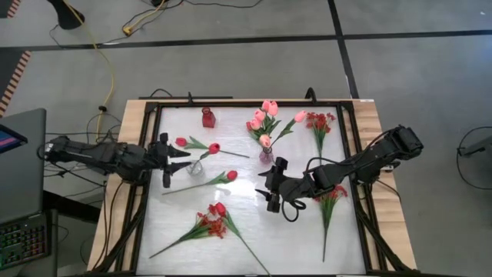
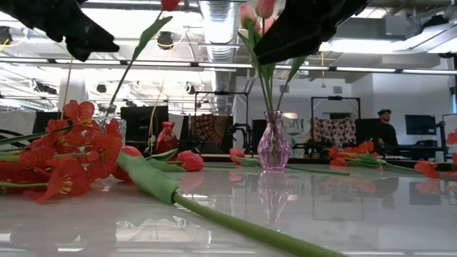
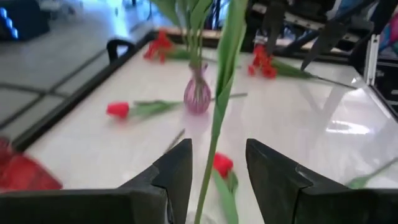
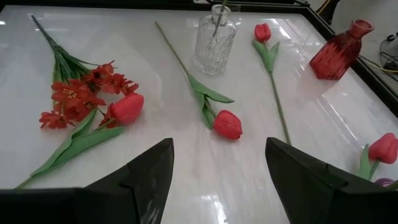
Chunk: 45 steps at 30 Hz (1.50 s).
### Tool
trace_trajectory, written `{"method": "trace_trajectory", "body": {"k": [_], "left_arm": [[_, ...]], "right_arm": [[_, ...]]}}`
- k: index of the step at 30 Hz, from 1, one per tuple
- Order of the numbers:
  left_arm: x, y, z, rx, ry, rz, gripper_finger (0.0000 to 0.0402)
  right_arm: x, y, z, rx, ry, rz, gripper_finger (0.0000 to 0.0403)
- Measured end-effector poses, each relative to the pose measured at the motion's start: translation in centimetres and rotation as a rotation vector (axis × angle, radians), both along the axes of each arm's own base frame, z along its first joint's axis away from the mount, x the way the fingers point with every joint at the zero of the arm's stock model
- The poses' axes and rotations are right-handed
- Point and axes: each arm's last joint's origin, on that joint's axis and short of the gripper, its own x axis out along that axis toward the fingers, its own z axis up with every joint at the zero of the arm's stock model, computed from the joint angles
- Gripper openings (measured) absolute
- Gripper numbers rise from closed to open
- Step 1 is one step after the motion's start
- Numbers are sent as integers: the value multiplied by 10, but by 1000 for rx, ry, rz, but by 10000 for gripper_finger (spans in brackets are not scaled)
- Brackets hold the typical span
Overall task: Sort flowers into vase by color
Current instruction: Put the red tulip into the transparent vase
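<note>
A red tulip (image 1: 214, 148) stands with its stem (image 3: 219, 99) in the clear glass vase (image 1: 196, 165). My left gripper (image 3: 217, 155) is open at the table's left, level with the stem, one finger on either side of it and clear of it. Pink tulips (image 1: 264, 115) stand in the purple vase (image 1: 266, 155). The red vase (image 1: 208, 117) holds nothing. Two red tulips (image 1: 231, 175) (image 1: 181, 141) lie flat on the table. My right gripper (image 1: 265, 186) hovers open at mid-table, with nothing between its fingers.
A bundle of red sprays and tulips (image 1: 213, 221) lies near the front edge. Two more red sprays (image 1: 319, 121) (image 1: 330, 196) lie on the right side. A dark frame (image 1: 154, 154) runs around the white tabletop. Bare table shows at the front left and front right.
</note>
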Motion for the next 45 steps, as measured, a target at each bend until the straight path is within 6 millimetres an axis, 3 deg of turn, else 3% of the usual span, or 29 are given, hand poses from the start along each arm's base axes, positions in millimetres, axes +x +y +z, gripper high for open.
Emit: {"method": "trace_trajectory", "body": {"k": [8,15,45], "left_arm": [[-8,-1,14,-125,47,-61,138],[-6,-6,8,-205,117,-139,138],[18,-37,-15,-229,372,-284,138]], "right_arm": [[0,0,0,0,0,0,282],[0,0,0,3,-1,-1,282],[0,0,0,9,-5,-4,282]]}}
